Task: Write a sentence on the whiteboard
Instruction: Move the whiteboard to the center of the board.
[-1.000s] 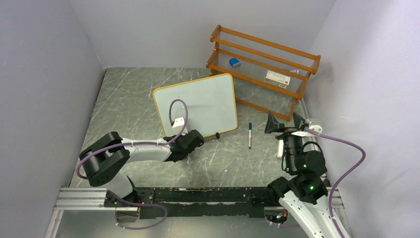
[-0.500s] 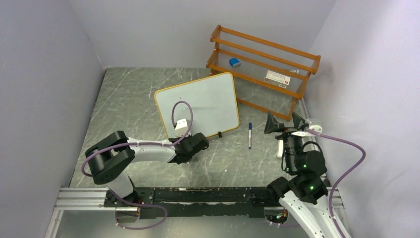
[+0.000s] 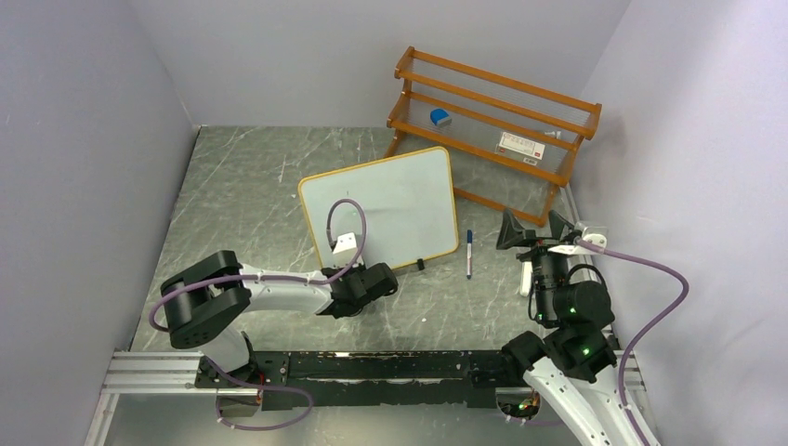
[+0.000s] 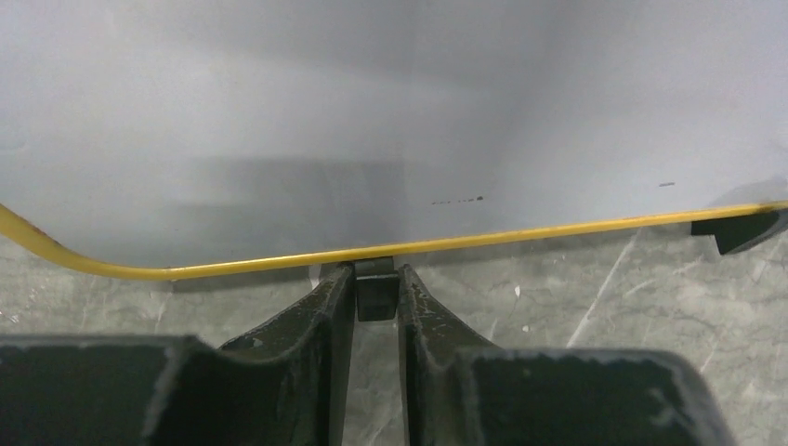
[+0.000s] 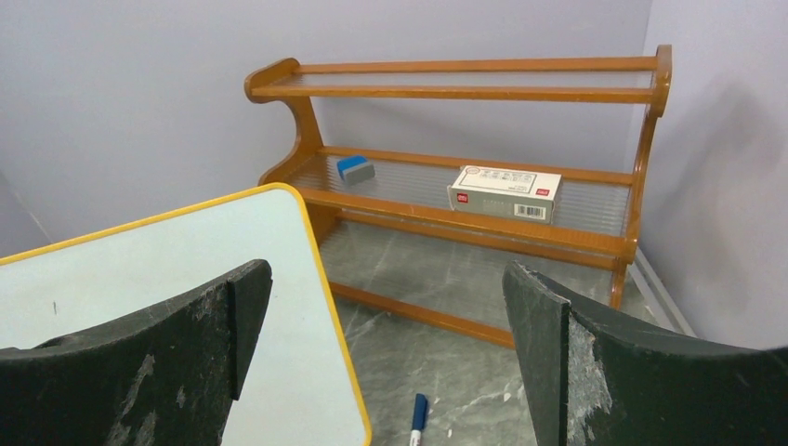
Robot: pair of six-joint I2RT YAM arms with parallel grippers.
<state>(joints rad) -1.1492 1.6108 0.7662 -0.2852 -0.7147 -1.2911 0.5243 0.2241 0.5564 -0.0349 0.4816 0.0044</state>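
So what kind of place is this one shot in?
Probably a robotics lab test cell, not a real office: plain walls box in a marble-patterned tabletop, two robot arms are bolted to a metal rail, and staged props include a whiteboard and wooden rack.

I see the whiteboard as a smooth, faintly glossy white face in a thin orange-yellow frame, on a grey, veined, stone-look counter. The rack is varnished wood with ribbed clear shelves; my right hand is matt black, scuffed.
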